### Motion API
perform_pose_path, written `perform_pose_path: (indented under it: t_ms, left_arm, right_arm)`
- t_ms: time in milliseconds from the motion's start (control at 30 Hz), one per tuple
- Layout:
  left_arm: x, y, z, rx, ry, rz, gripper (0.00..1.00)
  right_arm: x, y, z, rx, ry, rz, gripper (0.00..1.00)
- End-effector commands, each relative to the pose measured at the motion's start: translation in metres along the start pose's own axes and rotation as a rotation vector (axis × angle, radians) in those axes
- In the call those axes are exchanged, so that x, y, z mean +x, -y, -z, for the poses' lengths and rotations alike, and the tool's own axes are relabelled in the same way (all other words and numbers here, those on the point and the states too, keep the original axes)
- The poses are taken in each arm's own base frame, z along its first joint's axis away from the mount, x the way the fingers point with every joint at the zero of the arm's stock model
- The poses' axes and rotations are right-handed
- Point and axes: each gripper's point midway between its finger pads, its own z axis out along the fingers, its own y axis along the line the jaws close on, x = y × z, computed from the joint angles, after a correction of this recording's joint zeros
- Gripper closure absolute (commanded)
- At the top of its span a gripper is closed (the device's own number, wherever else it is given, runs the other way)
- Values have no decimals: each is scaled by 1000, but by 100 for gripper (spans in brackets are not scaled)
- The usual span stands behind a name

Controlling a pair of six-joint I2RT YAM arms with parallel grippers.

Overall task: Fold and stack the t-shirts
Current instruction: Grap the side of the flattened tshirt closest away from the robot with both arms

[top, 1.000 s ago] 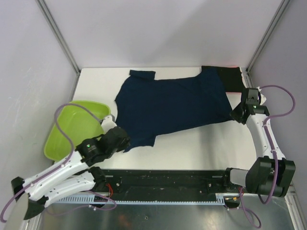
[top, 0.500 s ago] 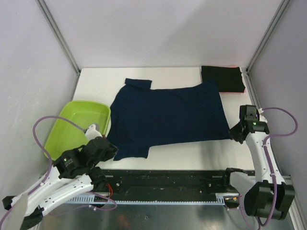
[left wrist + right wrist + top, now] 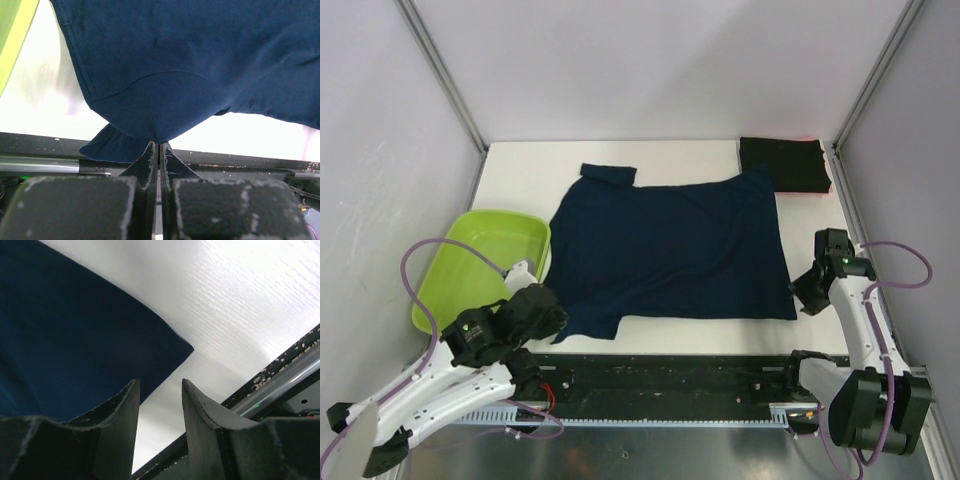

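Moved: navy t-shirt [image 3: 670, 250] hem, nearer the arms.
Left gripper [image 3: 159, 144]: pinching navy t-shirt edge.
Right gripper [image 3: 160, 385]: released, beside hem corner.
Black t-shirt [image 3: 785, 165]: folded, far right.

black shirt [image 3: 782, 164] hides most of red-pink cloth [image 3: 820, 192].

**Navy t-shirt** [image 3: 670, 250]: dark blue, short-sleeved, spread open and largely flat, lying crosswise between the two pincers. The near sleeve edge is pinched in the closed left pincer [image 3: 159, 146], and the cloth is puckered and tucked under at that point. One hem corner lies flat just ahead of the parted fingers of the right pincer [image 3: 160, 390].

**Black t-shirt** [image 3: 782, 165]: folded into a compact rectangle, well beyond the right pincer. A red-pink edge [image 3: 825, 190] shows beneath it, and the navy hem's far corner touches it.
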Motion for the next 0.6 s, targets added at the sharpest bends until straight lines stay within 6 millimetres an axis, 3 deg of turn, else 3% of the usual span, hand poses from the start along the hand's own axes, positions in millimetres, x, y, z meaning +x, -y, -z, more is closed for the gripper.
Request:
perform_pose_path:
  t_ms: [0, 133, 567]
  left_arm:
    - [-7, 9, 0, 19, 23, 33, 100]
    - [-9, 14, 0, 34, 29, 39, 100]
    - [-16, 13, 2, 81, 81, 54, 100]
  right_arm:
    - [14, 12, -9, 48, -50, -37, 58]
    - [22, 19, -23, 80, -72, -64, 61]
    - [10, 22, -56, 80, -67, -152, 64]
